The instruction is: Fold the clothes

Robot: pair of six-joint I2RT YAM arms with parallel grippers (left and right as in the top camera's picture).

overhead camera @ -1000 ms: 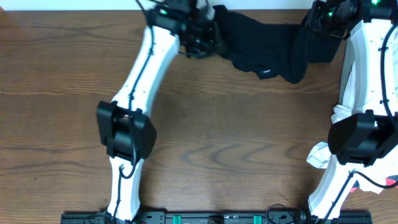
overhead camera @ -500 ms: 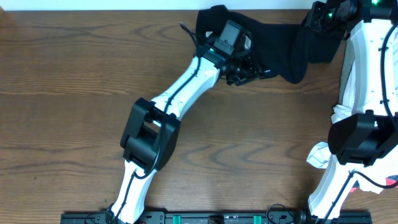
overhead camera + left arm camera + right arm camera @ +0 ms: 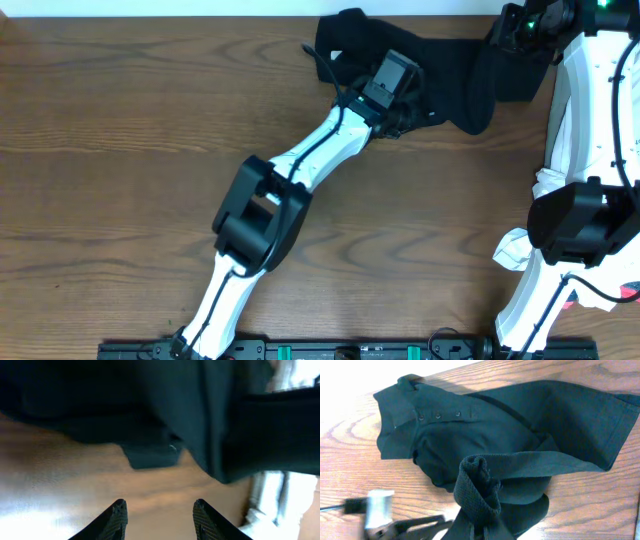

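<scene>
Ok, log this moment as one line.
left pincer: open, empty, beside black garment | right pincer: shut on garment's bunched end | garment: crumpled, not yet folded

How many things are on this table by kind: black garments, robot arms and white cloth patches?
black garment: 1
robot arms: 2, left arm and right arm
white cloth patches: 2, by the right arm, possibly one piece
Total: 5

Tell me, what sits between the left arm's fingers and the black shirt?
Only bare wooden table lies between the left gripper and the black garment, seen in the left wrist view.
</scene>
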